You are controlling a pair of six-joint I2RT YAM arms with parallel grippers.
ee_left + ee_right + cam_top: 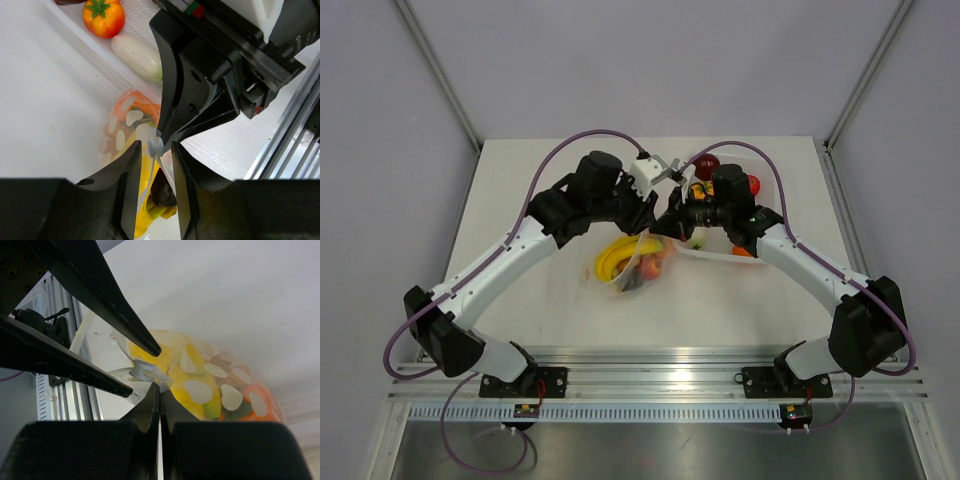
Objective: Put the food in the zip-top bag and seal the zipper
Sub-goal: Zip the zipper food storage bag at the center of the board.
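Observation:
The zip-top bag [632,265] hangs lifted between both grippers, holding food: yellow bananas [613,256], an orange piece [656,264] and a dark purple piece [162,192]. In the left wrist view my left gripper [155,146] straddles the bag's mouth, its jaws apart on either side of the white zipper slider [155,146], with small gaps. My right gripper [160,388] is shut on the bag's clear top edge just beside the slider [142,371]. The blotched bag [215,385] bulges behind it. From above, the left gripper [650,222] and right gripper [672,222] meet tip to tip.
A white tray [97,49] beside the bag holds an orange tomato-like piece [102,17] and a pale white-green piece [137,56]. From above, red pieces [707,165] lie at the tray's [715,256] far end. An aluminium rail [660,365] runs along the near table edge.

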